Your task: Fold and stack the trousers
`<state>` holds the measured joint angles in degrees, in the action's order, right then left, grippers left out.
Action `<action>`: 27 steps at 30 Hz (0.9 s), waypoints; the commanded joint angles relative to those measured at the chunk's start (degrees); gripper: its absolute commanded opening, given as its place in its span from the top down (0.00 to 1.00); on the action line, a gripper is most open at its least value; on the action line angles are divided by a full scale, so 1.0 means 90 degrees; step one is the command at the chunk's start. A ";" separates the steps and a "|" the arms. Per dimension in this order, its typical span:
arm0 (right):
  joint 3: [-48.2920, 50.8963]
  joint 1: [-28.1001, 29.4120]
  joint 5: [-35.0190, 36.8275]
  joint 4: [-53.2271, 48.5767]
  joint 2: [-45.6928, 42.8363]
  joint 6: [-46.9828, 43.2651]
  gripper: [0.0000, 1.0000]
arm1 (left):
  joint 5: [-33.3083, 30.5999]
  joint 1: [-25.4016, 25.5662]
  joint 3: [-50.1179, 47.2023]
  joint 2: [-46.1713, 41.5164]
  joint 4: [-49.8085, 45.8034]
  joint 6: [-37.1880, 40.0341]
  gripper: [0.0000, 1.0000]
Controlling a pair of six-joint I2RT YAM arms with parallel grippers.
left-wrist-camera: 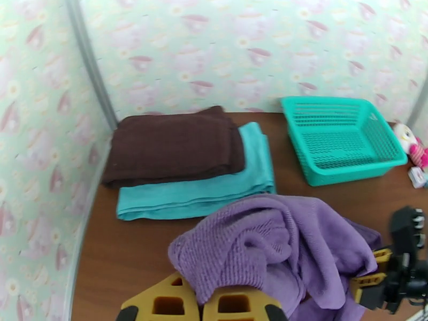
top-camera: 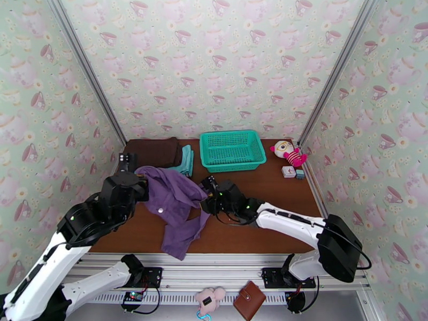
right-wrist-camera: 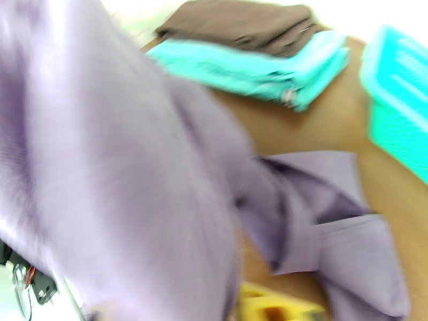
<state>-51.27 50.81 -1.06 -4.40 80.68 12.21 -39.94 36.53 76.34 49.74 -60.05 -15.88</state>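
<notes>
The purple trousers [top-camera: 172, 205] lie crumpled on the left half of the brown table [top-camera: 267, 188], one leg hanging over the near edge. My left gripper [top-camera: 140, 178] holds their upper left part up off the table. In the left wrist view its yellow fingers [left-wrist-camera: 235, 305] are shut on a bunched fold of the trousers [left-wrist-camera: 267, 247]. My right gripper [top-camera: 207, 195] is at the trousers' right edge; in the left wrist view its fingers [left-wrist-camera: 369, 283] stand apart beside the cloth. The right wrist view is blurred, with the trousers [right-wrist-camera: 134, 183] close up and one yellow finger [right-wrist-camera: 273, 308] at the bottom.
A dark brown folded garment [top-camera: 155, 151] lies on a teal folded garment [top-camera: 187, 160] at the back left. A teal mesh basket [top-camera: 232, 150] stands at the back centre. A plush toy [top-camera: 289, 153] and small blocks [top-camera: 293, 172] sit at the back right.
</notes>
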 commanded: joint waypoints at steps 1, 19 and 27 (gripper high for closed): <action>0.0086 -0.0108 0.1117 -0.0327 -0.0097 0.0288 0.34 | -0.0438 -0.0320 0.0337 -0.0263 -0.0247 -0.0099 1.00; -0.1622 0.0151 0.0653 -0.0815 0.2904 0.1339 0.14 | 0.3276 -0.0679 0.1928 0.0544 -0.0865 -0.0091 1.00; -0.3485 0.1242 0.0390 -0.0806 0.4339 0.1725 0.17 | 0.3180 -0.0950 0.2470 0.0655 -0.0905 -0.0931 1.00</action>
<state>-76.12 59.09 5.13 -12.10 116.03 25.36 -12.53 28.99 94.04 56.64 -71.18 -20.45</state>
